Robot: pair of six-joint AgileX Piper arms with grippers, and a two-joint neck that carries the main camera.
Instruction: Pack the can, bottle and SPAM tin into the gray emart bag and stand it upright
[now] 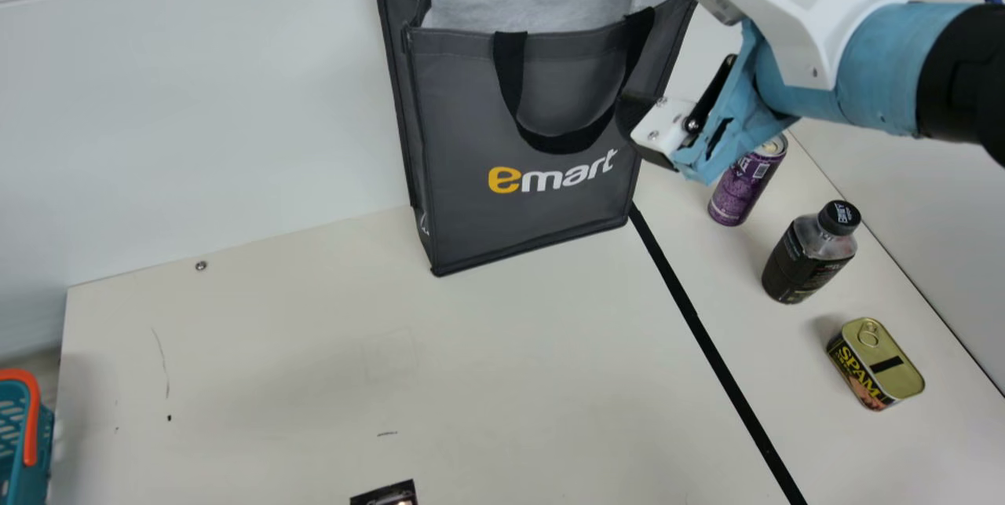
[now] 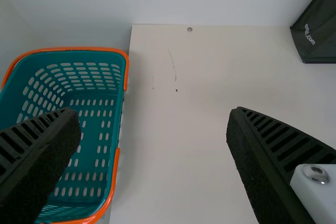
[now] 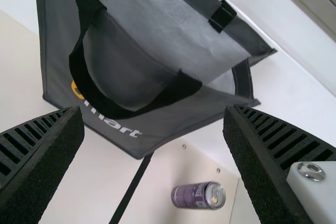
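In the main view, the upright can (image 1: 736,189) stands at four o'clock from the right gripper (image 3: 153,109), clearly the nearer one, spread wide and empty.

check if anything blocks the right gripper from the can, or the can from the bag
Nothing visible stands between the right gripper and the can, or between can and bag. The bottle is on the can's other side.
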